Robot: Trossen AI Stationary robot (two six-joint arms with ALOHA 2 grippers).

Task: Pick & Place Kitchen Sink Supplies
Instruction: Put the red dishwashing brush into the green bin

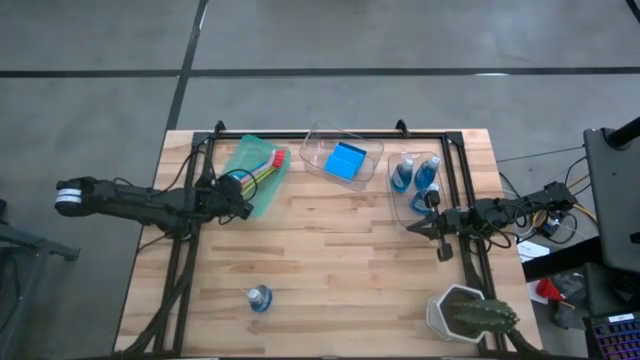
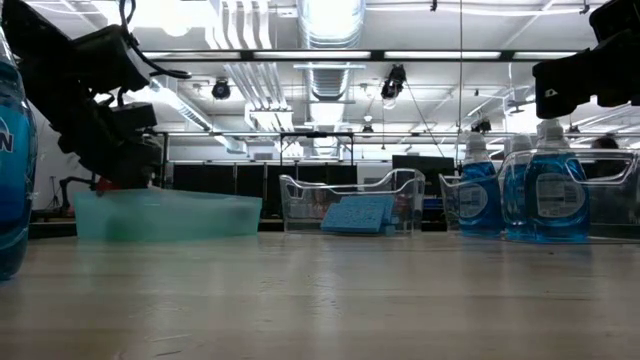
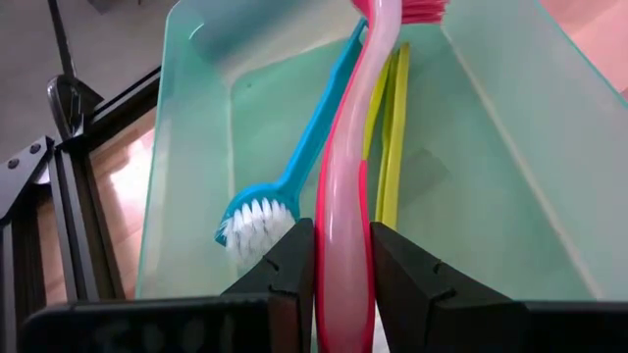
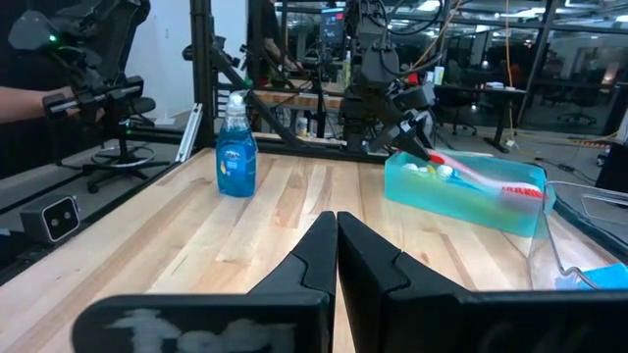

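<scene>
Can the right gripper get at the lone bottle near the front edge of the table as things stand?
Probably yes. The right gripper is shut and holds nothing, and only bare table lies between it and the lone bottle. The cactus stands off to the side.

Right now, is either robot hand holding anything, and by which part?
The left hand grips the red brush by its handle, over the green bin. The right hand is shut on nothing.
</scene>
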